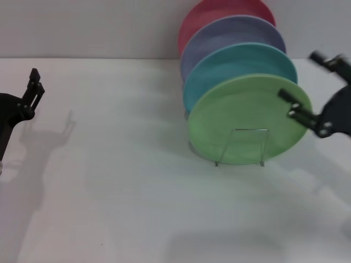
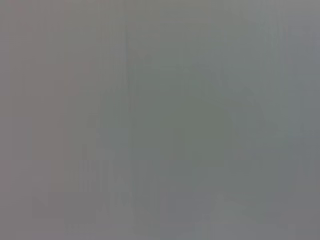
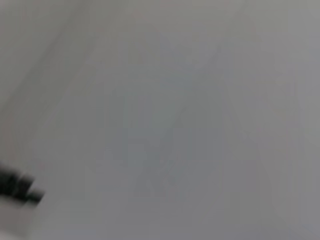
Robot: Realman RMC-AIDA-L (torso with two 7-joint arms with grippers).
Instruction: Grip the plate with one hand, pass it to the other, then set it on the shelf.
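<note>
The light green plate [image 1: 247, 118] stands upright at the front of the wire shelf [image 1: 250, 130], whose front loop crosses the plate's lower face. My right gripper [image 1: 296, 75] is open at the plate's right edge. One finger lies over the rim and the other is up and to the right, clear of the plate. My left gripper [image 1: 34, 90] is parked far off at the table's left edge, holding nothing. Both wrist views show blurred grey, with a dark blurred shape at the lower left of the right one.
A teal-blue plate [image 1: 236, 63], a lavender plate [image 1: 230, 34] and a pink-red plate [image 1: 219, 12] stand in the same rack behind the green one. The white table [image 1: 120, 181] spreads to the left and in front. A pale wall runs along the back.
</note>
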